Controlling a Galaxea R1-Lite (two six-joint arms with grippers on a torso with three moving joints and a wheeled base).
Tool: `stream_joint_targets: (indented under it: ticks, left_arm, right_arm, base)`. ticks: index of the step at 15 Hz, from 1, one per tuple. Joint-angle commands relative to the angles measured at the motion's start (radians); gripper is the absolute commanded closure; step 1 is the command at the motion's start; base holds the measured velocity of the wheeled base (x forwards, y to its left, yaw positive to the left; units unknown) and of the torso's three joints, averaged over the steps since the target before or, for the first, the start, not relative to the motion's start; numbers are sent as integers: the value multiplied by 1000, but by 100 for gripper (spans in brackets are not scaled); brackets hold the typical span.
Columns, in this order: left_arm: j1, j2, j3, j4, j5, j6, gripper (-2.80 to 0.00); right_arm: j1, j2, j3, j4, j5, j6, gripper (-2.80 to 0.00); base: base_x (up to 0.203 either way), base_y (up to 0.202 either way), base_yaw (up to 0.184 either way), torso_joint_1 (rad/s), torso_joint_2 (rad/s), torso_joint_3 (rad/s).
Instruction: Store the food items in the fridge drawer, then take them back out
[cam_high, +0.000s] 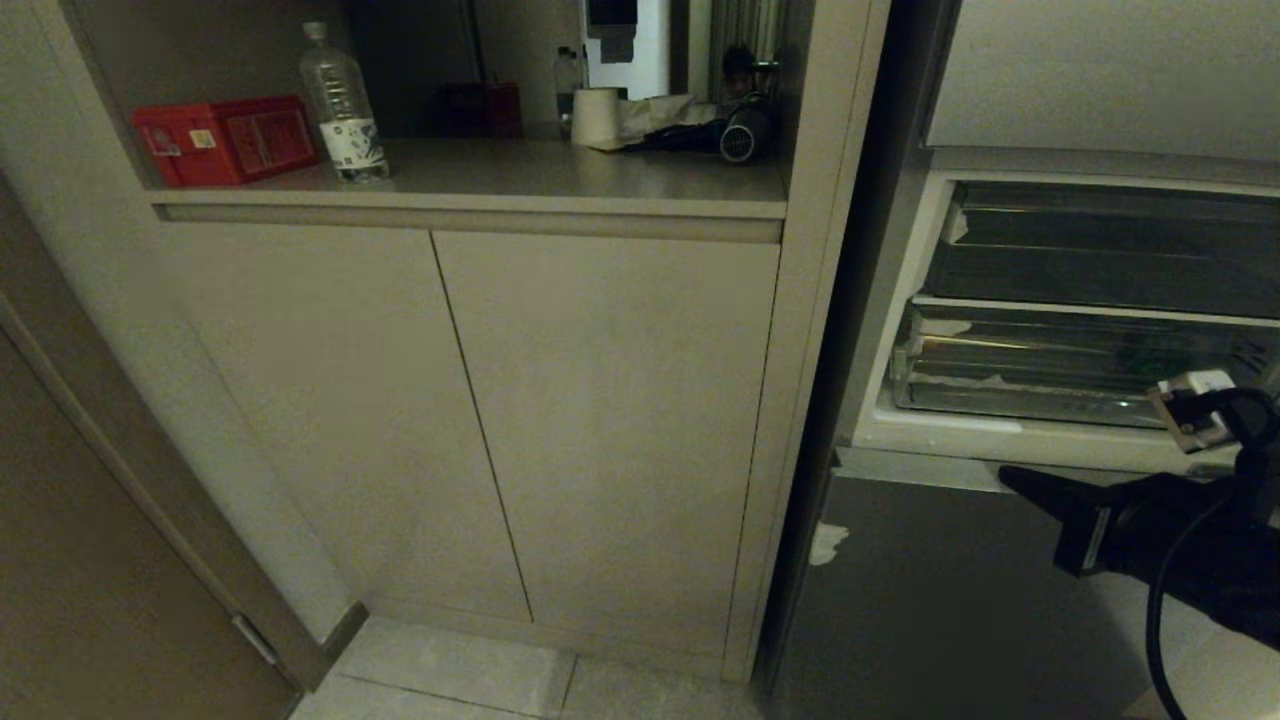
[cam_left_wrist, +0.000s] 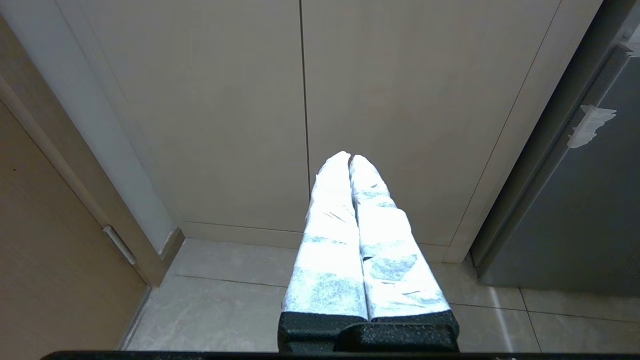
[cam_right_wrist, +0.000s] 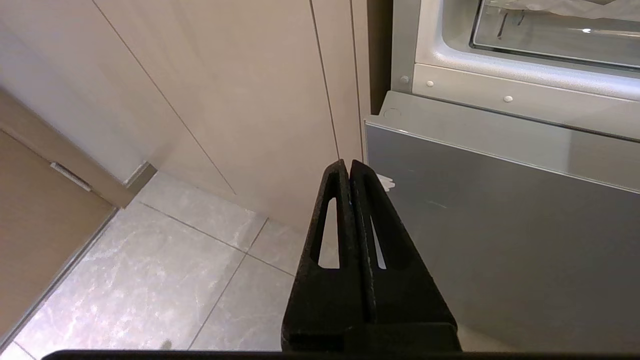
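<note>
Right end effector (cam_high: 1010, 480) is clenched on nothing before the grey lower fridge door (cam_right_wrist: 500, 225), just below the fridge drawer (cam_high: 1050, 405), where only the head view shows a faint green food item (cam_high: 1150, 360). Left end effector (cam_left_wrist: 350, 157), seen only by its wrist camera, is clenched facing cabinet doors (cam_left_wrist: 300, 100).

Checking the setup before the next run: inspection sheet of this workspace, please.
Surface: fridge open, white sill bare.
Job's things: clear drawer pushed in; a green smudge shows through it, possibly food.
Clutter: on the shelf, red box, water bottle, paper roll, hair dryer.
Grippers: right gripper shut, empty, in front of the grey lower door; left gripper shut, empty, facing the cabinet doors.
Cables: black cable on the right arm.
Surroundings: tiled floor.
</note>
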Motion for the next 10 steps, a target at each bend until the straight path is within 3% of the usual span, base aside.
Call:
stream_joint_targets:
  ticks: [1,10]
  left_arm:
    - [0,1,0,0,0,0,0]
    - [0,1,0,0,0,0,0]
  right_arm:
    - [0,0,2,-5,1,1,0]
    - [0,42,-2,-6,6,-2,0]
  base:
    - [0,0,0,0,0,0]
    - [0,0,0,0,0,0]
